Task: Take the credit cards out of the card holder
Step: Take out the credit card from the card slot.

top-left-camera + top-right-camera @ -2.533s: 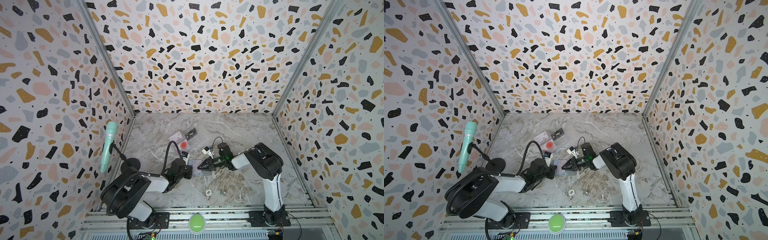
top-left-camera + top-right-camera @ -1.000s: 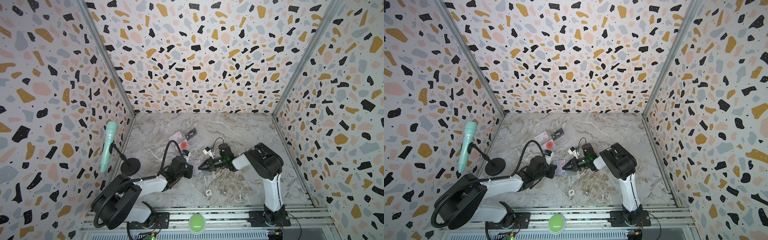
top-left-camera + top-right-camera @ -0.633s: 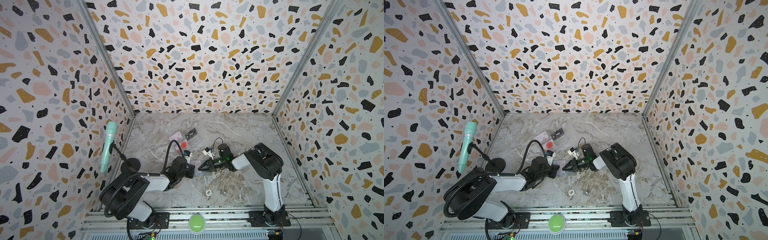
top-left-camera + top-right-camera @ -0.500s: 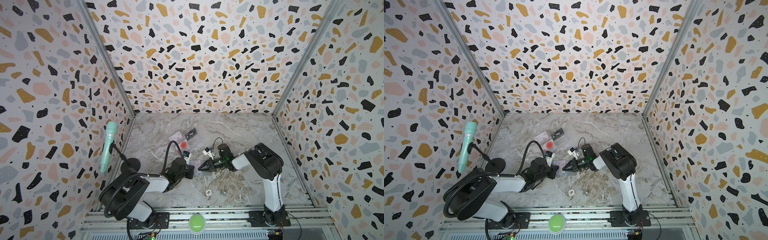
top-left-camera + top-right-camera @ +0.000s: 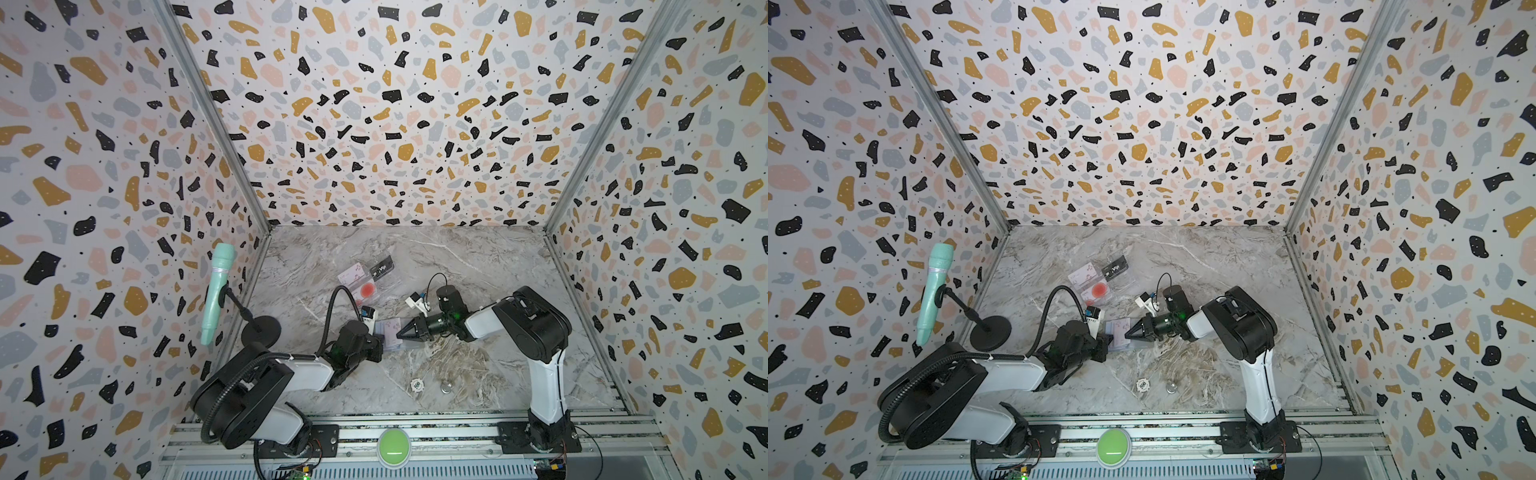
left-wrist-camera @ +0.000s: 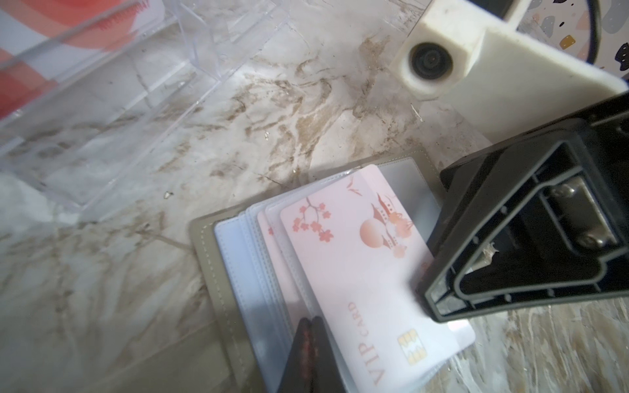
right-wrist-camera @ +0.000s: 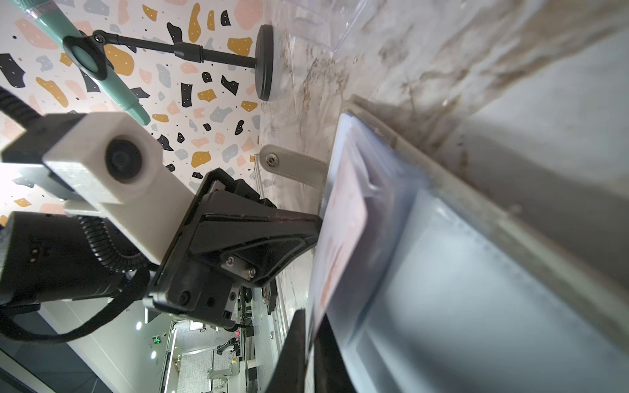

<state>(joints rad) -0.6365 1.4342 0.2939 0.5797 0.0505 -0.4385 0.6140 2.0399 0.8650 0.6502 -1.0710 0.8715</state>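
Note:
The taupe card holder (image 5: 388, 329) lies open on the marble between both arms, its pale blue-grey sleeves (image 6: 238, 258) fanned out. A white-pinkish "VIP" credit card (image 6: 360, 265) sticks partway out of a sleeve. My right gripper (image 7: 311, 340) is shut on that card's edge, reaching in from the right (image 5: 400, 335). My left gripper (image 6: 311, 328) is shut, with its joined tips pressing on the sleeves next to the card. Farther back lie a red-circle card (image 5: 366, 289), a black VIP card (image 5: 382, 268) and a pale pink card (image 5: 350, 273).
A clear plastic tray (image 5: 376, 286) holds the cards at the back. A mint microphone on a black stand (image 5: 216, 291) is at the left wall. A poker chip (image 5: 417, 385) and a coin (image 5: 446, 389) lie near the front. A green button (image 5: 393, 442) sits on the front rail.
The right gripper's jaws have closed onto the card's edge. Both arms stay at the holder with only slight shifts.

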